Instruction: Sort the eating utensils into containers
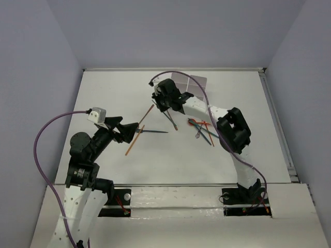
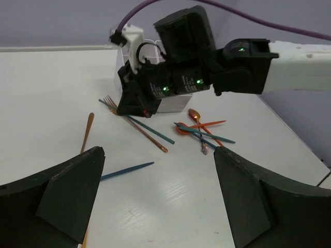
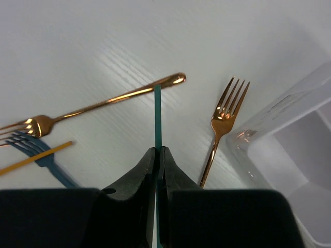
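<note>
The right gripper (image 3: pixel 158 153) is clamping its fingers together on a teal utensil (image 3: pixel 158 116). A copper fork (image 3: pixel 224 122) is lying just beside it, near the white containers (image 3: pixel 289 150). The left gripper (image 2: pixel 158 201) is hovering well apart, fingers spread wide, holding nothing.

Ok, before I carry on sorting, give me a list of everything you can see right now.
White table: one.
White compartmented container: one, far centre.
Thin dark teal plastic utensil: one, pinched in the right gripper.
Copper-orange fork: one, lying under that gripper, beside the container.
Loose orange utensils: two, mid-table by the left gripper.
Loose teal utensil: one, lying between them.
Crossed pile of utensils: count unclear, orange and teal, right of centre.
Purple cables: two, one per arm.
Left gripper: one, black, open.
Right gripper: one, black, shut on the teal utensil.
</note>
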Controlling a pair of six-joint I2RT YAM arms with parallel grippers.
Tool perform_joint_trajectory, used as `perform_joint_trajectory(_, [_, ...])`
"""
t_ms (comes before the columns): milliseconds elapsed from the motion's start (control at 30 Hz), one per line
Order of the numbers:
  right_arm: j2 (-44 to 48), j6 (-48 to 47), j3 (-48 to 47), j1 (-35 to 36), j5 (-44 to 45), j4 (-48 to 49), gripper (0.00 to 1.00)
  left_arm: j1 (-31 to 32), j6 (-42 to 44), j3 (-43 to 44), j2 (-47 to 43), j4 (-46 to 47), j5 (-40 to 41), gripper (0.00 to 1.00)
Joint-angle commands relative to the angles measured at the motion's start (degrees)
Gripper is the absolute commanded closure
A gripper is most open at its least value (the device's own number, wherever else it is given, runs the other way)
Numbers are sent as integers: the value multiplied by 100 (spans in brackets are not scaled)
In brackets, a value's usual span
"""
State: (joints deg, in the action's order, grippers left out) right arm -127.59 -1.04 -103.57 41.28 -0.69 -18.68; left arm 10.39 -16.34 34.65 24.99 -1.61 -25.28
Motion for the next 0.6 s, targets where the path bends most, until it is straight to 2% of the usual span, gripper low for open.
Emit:
perform_joint_trajectory(0, [1130, 95, 222, -23, -116, 1391, 93, 7, 69, 261, -12, 240, -74, 1])
perform_joint_trajectory(233, [1439, 394, 408, -444, 728, 3316, 93, 7, 87, 279, 41, 213, -65, 1])
perform_joint_trajectory(400, [1088, 482, 110, -849, 1018, 4466, 93, 7, 113, 288, 111, 196, -56, 1])
perform_joint_trajectory(567, [534, 281, -426, -1174, 1150, 5092, 93, 7, 131, 305, 173, 187, -30, 1])
